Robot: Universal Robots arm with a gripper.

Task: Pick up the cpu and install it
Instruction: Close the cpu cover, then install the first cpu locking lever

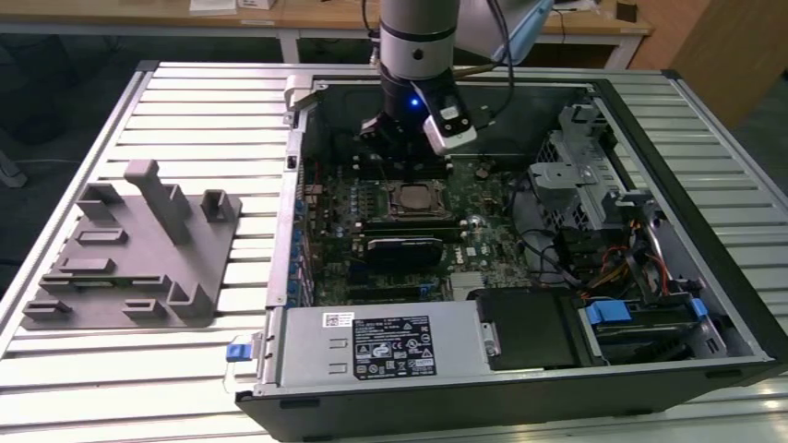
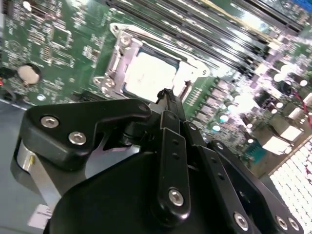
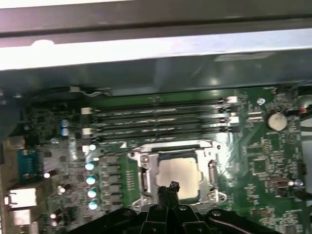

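Lying in its socket [image 3: 144, 171], cpu [image 3: 183, 170] sits beneath hand [image 3: 171, 186].

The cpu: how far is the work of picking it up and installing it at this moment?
Done: the cpu lies flat inside the socket frame on the motherboard, so pickup and placing look finished. In hand: nothing; the gripper is shut and empty, over the chip's edge, and I cannot tell whether it touches. Left: I cannot tell whether the frame is latched.
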